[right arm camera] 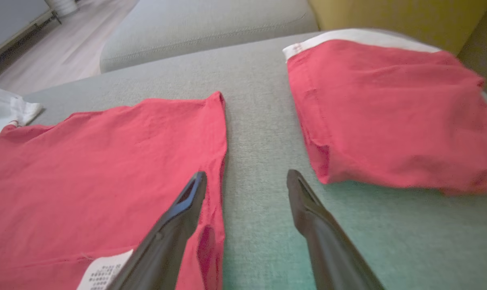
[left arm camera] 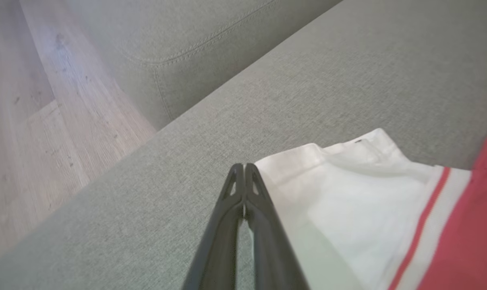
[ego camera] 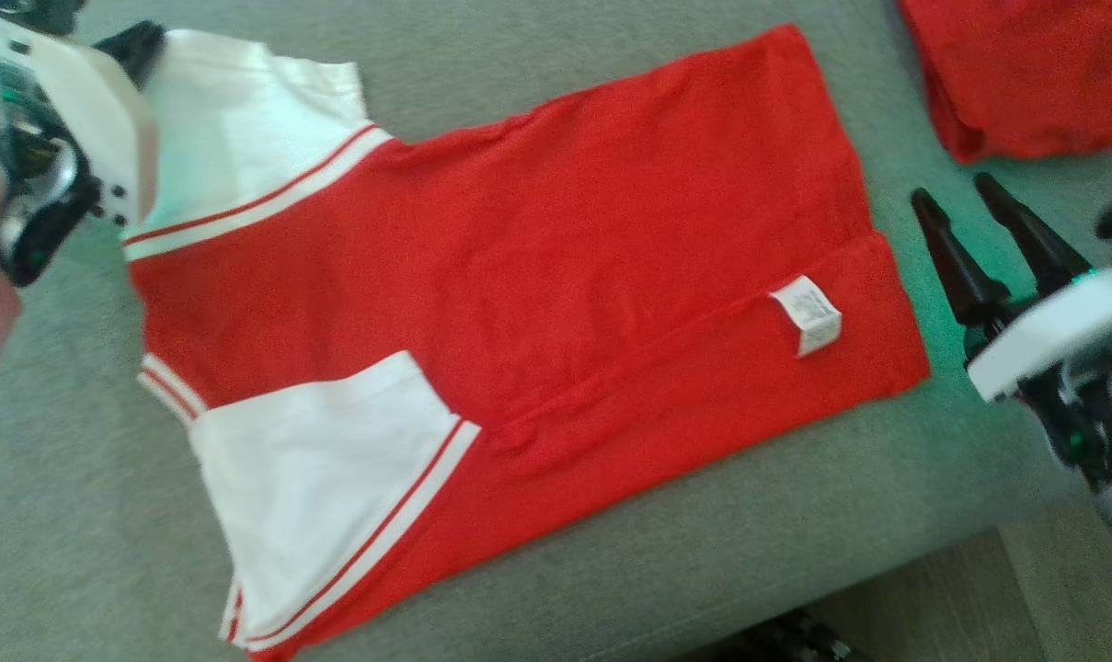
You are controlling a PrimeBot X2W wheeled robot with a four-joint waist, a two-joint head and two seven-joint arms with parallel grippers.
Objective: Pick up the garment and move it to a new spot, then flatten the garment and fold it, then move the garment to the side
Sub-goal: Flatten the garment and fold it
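step: fold T-shirt (ego camera: 565, 230) | left tool (left arm camera: 244, 168) together at white sleeve (left arm camera: 348, 193) edge, cloth caught unclear | right tool (right arm camera: 247, 177) apart, right of hem (right arm camera: 222, 133) | advice: confirm pinch before lifting

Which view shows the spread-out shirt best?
Head view: the shirt lies nearly whole on the sofa, end to end. The left wrist view gives just one white sleeve and its striped trim; the right wrist view gives the red hem end and part of the label.

No text can be made out. White care tag (ego camera: 806, 315) on the red garment (ego camera: 556, 230) carries printed lines, too blurred and small to read.
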